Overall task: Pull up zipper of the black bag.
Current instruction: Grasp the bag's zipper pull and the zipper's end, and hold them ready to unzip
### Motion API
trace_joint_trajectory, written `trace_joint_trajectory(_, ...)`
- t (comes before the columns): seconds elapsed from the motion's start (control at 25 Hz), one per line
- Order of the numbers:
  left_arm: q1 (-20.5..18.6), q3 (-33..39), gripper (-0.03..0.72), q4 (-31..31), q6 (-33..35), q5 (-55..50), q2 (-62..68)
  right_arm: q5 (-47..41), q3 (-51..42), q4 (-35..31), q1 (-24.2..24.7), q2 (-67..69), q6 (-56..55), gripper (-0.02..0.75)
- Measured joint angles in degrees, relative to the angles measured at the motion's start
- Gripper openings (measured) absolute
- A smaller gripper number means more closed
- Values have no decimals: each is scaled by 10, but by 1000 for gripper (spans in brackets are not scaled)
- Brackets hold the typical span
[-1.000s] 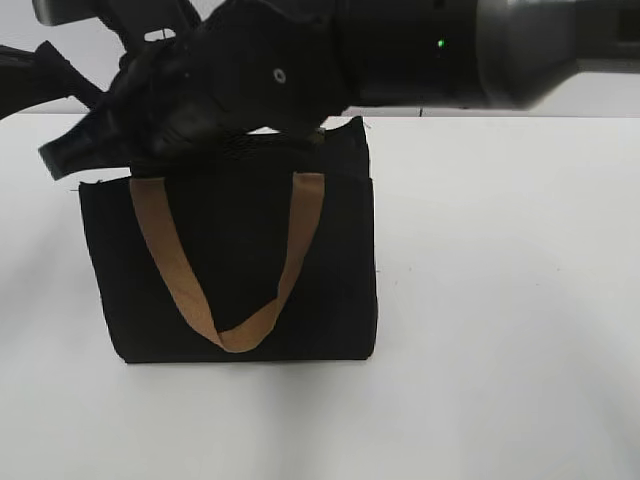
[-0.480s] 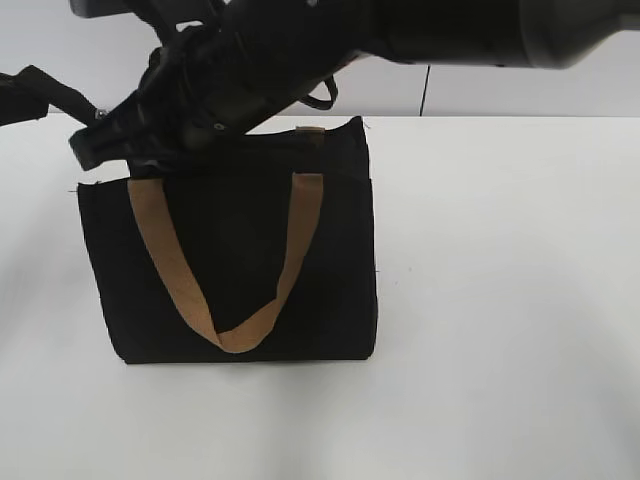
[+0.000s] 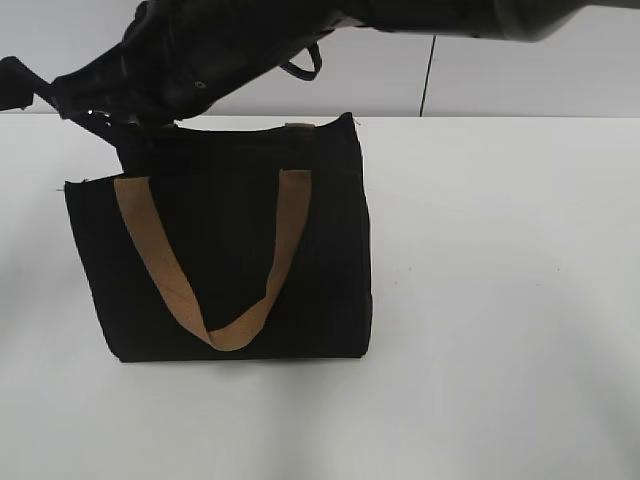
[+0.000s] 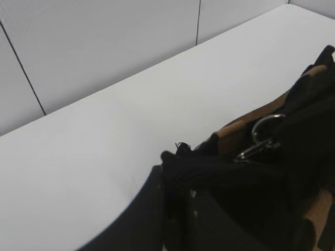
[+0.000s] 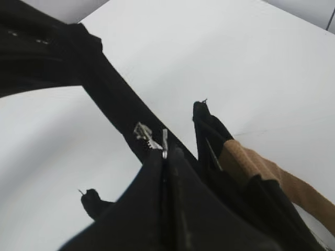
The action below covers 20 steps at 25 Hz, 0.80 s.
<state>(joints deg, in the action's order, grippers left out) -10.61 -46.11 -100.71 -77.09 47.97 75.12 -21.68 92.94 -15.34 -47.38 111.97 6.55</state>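
Note:
The black bag stands on the white table with a tan handle hanging down its front. My right gripper reaches across to the bag's top left corner. In the right wrist view this gripper is shut on the zipper's small silver pull tab, on the black zipper line that runs to the upper left. My left gripper is at the far left. In the left wrist view it is shut on the bag's fabric end.
A round metal ring with clip lies on top of the bag beside a tan handle. The white table spreads to the right and front of the bag. A panelled wall stands behind.
My right gripper has moved up slightly. The bag's top left corner has been drawn left and the bag has shifted slightly left.

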Motion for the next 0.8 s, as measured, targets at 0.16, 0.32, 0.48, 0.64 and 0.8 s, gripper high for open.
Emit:
trace_joint_trajectory(0.16,0,0,22,-1,-17,0,0,-41,6,4,0,4,14,-15)
trace_joint_trajectory(0.32,1,0,22,-1,-21,2,0,-101,9,19,15,4,20,-15)
trace_joint_trajectory(0.48,1,0,22,-1,-22,2,0,-151,10,39,37,-1,21,-15)
trace_joint_trajectory(0.64,2,0,22,-1,-22,3,0,-184,10,69,43,-19,22,-15)
trace_joint_trajectory(0.8,2,1,22,-1,-22,-1,1,-245,10,100,55,-31,24,-15)
